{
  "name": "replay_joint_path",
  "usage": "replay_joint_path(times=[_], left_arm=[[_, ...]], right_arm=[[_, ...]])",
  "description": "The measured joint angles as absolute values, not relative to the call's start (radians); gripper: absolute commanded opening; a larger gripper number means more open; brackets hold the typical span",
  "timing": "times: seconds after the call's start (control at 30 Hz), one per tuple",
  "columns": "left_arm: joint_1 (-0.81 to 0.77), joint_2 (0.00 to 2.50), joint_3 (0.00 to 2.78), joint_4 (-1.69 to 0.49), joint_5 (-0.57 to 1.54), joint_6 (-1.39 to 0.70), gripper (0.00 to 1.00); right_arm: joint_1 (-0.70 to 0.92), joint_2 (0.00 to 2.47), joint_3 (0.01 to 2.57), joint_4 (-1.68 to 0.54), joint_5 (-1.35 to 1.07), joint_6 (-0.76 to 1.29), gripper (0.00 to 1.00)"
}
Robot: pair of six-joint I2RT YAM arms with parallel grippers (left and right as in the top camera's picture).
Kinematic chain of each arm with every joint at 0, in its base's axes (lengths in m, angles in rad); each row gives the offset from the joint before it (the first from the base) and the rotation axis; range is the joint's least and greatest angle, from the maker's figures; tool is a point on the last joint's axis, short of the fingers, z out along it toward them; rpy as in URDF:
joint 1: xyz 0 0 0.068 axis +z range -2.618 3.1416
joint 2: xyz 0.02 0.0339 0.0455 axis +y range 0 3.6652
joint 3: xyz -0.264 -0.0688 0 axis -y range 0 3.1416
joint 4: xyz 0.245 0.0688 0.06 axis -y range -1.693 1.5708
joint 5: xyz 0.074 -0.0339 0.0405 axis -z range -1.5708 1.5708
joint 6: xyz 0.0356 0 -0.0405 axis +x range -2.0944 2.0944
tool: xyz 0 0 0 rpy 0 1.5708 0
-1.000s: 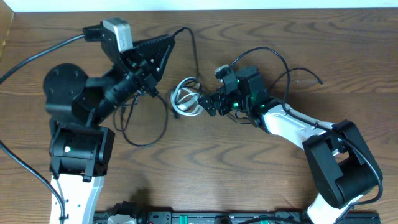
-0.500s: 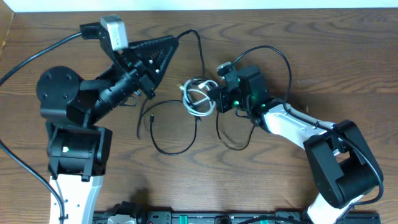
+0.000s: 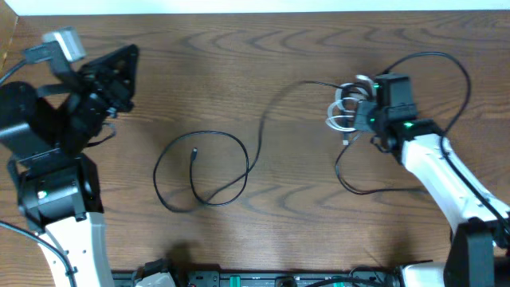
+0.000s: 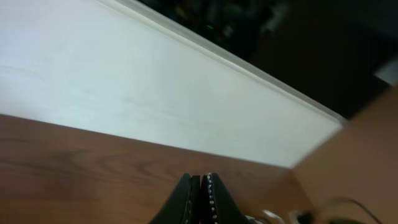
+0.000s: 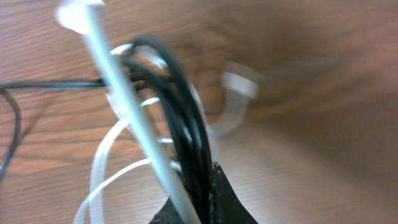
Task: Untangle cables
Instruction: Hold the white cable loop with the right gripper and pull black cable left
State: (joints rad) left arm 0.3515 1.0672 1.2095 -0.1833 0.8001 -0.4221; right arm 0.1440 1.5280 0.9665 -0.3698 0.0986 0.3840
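My right gripper (image 3: 360, 112) is shut on a tangled bundle at the right of the table, pinching coils of the white cable (image 3: 343, 112) together with strands of the black cable (image 3: 271, 112). In the right wrist view the black cable (image 5: 180, 112) and the white cable (image 5: 118, 93) rise straight out of the closed right gripper (image 5: 202, 174). From the bundle the black cable runs left into a wide loop (image 3: 199, 171) on the wood, its small plug end (image 3: 194, 153) lying inside. My left gripper (image 3: 127, 57) is shut far to the left, with nothing visible between its fingertips (image 4: 200, 179).
A thick black arm cable (image 3: 446, 68) arcs over the right arm, and another leads off the left arm (image 3: 12, 72). A second thin black loop (image 3: 351, 179) lies below the right gripper. The white wall (image 4: 155, 93) borders the table's far edge.
The right gripper closed on the bundle and carried it to the right. The left arm swung away to the far left. The black cable now lies drawn out across the middle.
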Motion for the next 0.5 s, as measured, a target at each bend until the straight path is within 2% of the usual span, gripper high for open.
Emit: replay_joint_path(times=[0.17, 0.37, 0.5], left_arm=[[0.41, 1.076, 1.209, -0.183, 0.795, -0.453, 0.07], [0.342, 1.123, 1.209, -0.188, 0.822, -0.473, 0.08], [0.28, 1.178, 1.209, -0.214, 0.863, -0.472, 0.07]], right_arm=[[0.096, 1.486, 0.964, -0.364, 0.068, 0.367, 0.01], [0.109, 1.424, 0.962, -0.232, -0.464, 0.159, 0.01], [0.112, 1.374, 0.962, -0.235, -0.665, 0.113, 0.01]])
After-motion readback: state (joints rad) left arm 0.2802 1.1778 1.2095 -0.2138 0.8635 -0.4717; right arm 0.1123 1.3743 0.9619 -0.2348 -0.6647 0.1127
